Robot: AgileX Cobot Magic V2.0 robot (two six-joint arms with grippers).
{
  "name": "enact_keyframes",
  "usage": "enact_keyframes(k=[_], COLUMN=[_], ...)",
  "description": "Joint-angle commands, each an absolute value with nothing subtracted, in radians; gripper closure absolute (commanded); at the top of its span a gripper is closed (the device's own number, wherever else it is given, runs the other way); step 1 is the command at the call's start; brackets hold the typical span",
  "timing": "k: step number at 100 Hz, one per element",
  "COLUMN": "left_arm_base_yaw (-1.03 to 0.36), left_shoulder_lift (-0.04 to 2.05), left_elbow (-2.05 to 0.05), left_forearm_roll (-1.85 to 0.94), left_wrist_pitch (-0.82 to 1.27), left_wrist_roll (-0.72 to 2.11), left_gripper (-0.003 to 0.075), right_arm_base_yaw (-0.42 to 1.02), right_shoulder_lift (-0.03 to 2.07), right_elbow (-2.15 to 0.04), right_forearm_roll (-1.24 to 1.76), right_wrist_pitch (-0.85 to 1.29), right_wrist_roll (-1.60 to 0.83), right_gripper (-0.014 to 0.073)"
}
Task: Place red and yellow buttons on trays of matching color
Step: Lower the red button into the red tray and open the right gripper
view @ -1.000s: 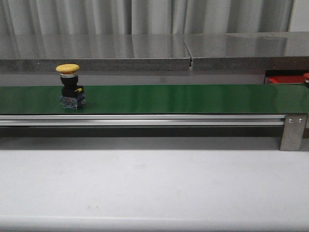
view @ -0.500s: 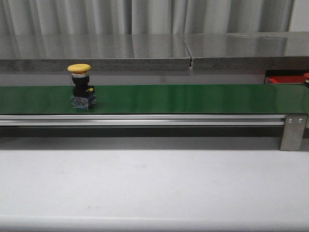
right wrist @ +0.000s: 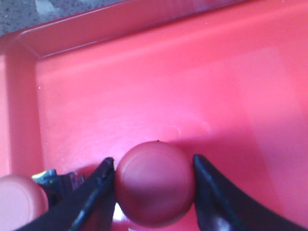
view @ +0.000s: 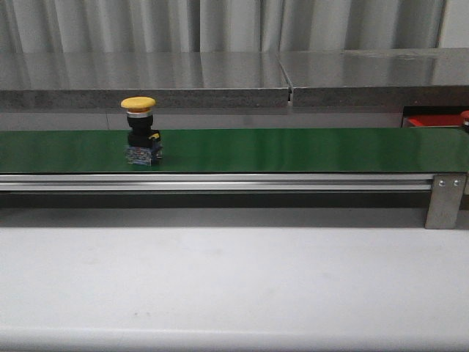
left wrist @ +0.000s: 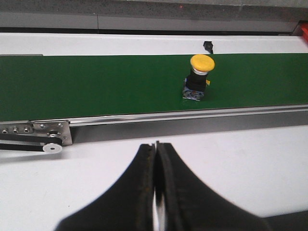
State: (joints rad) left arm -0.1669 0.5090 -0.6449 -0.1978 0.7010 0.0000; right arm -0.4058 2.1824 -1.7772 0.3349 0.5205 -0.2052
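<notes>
A yellow button (view: 139, 132) with a black body stands upright on the green belt (view: 293, 150), left of its middle. In the left wrist view the yellow button (left wrist: 199, 77) is beyond my left gripper (left wrist: 156, 144), which hangs shut and empty over the white table. My right gripper (right wrist: 153, 160) is shut on a red button (right wrist: 155, 185), fingers hugging both sides of its cap, low over the red tray (right wrist: 144, 86). A second red button (right wrist: 19, 202) lies in that tray beside the fingers. No yellow tray is in view.
The red tray's corner (view: 429, 121) shows past the belt's right end, with a red cap (view: 464, 117) at the frame edge. A metal bracket (view: 445, 198) holds the belt rail. A grey stone counter (view: 220, 81) runs behind the belt.
The yellow button has travelled rightward along the belt, about fifty pixels over the second. Nothing else in the front view has moved.
</notes>
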Motion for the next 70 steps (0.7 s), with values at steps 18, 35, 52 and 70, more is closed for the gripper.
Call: enact_keyframes(k=[18,35,52,70], left_arm_base_yaw=[-0.174,-0.174,-0.174,-0.174], left_shoulder_lift=[0.515,0.515,0.515,0.515], left_elbow=[-0.671,-0.671,-0.671,-0.671], left_forearm_roll=[-0.213,-0.213,-0.213,-0.213], left_wrist_pitch=[0.636,0.636,0.636,0.636], left_wrist_roll=[-0.006,-0.006,-0.006,-0.006], left_gripper=[0.0741,0.0741,0.0741,0.0741], right_arm_base_yaw=[-0.408,-0.408,-0.408,-0.408], right_shoulder_lift=[2.13,2.131,2.128,2.104], right_elbow=[-1.811,-1.811,-1.811,-1.803], right_forearm_roll=[0.379,0.381,0.381,0.38], right_wrist_pitch=[0.453,0.435,0.433,0.457], right_wrist_roll=[-0.204,-0.204,-0.204,-0.206], right_gripper=[0.023,0.0055,0.0064,0.0064])
